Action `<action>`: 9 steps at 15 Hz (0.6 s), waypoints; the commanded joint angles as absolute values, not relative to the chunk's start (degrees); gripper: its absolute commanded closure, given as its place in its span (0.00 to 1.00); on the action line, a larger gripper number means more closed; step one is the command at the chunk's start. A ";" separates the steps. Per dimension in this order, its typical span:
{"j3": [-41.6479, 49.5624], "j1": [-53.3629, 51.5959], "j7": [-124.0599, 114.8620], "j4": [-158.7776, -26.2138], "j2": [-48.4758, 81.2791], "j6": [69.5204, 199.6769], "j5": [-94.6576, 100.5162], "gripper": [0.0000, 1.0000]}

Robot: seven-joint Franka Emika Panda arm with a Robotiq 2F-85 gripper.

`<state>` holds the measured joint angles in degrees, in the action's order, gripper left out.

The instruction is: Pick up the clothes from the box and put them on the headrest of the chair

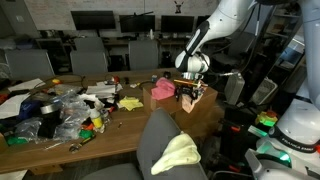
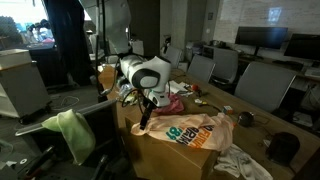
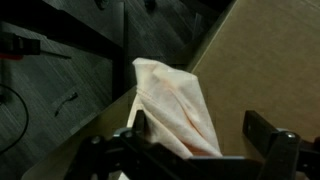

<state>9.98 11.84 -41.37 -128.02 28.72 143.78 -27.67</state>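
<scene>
White rounded arm (image 2: pixel 150 72), black hand (image 1: pixel 190 90)

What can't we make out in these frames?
- Wrist view: the bottom edge cuts off the gripper. Whether it touches the pale cloth is unclear, and blur hides the cloth's true colour.
- Exterior view: the printed garment and the arm hide the inside of the box.
- Exterior view: the clutter on the table is too small to name.
</scene>
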 commanded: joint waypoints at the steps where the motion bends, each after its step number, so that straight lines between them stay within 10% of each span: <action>1: 11.34 8.83 -43.38 -128.36 29.22 147.11 -25.51 0.00; 9: 13.21 6.52 -46.11 -129.03 29.96 149.60 -21.79 0.00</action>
<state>11.96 7.78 -44.27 -128.17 29.82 147.67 -23.51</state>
